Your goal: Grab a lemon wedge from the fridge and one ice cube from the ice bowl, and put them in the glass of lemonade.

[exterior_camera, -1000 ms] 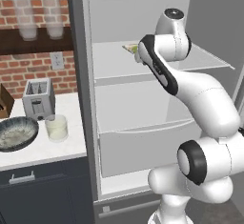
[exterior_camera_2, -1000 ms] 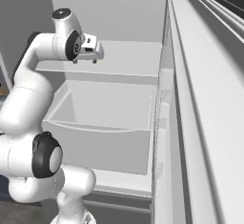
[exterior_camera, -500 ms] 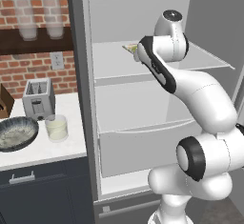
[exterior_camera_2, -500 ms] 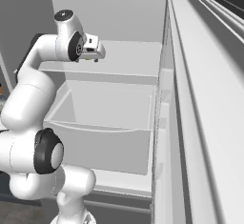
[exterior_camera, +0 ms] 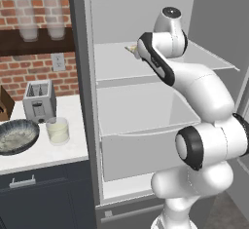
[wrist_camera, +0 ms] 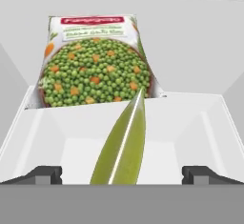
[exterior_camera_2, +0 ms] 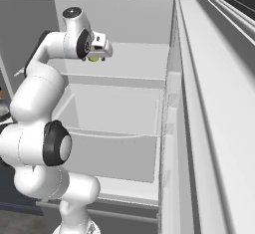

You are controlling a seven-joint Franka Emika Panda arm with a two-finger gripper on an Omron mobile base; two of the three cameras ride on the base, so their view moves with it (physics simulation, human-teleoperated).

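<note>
Yellow-green lemon wedge (wrist_camera: 123,142) | between tool (wrist_camera: 122,174) tips, spread apart | fridge (exterior_camera: 146,72) shelf

The fridge (exterior_camera: 78,77) is showing a matt dark grey shell, while its white shelves (exterior_camera: 116,67) inside are looking like smooth plastic. The lemon wedge (wrist_camera: 123,147) is presenting a smooth yellow-green skin with a pale edge. The bag of peas (wrist_camera: 93,58) is looking like glossy printed plastic film (its picture is crisp). The toaster (exterior_camera: 39,101) is gleaming like brushed metal, the ice bowl (exterior_camera: 17,136) is appearing dark outside and speckled within, and the glass of lemonade (exterior_camera: 57,130) is looking clear. Rough red brick (exterior_camera: 19,72) is backing a dark wooden shelf (exterior_camera: 34,43).
</note>
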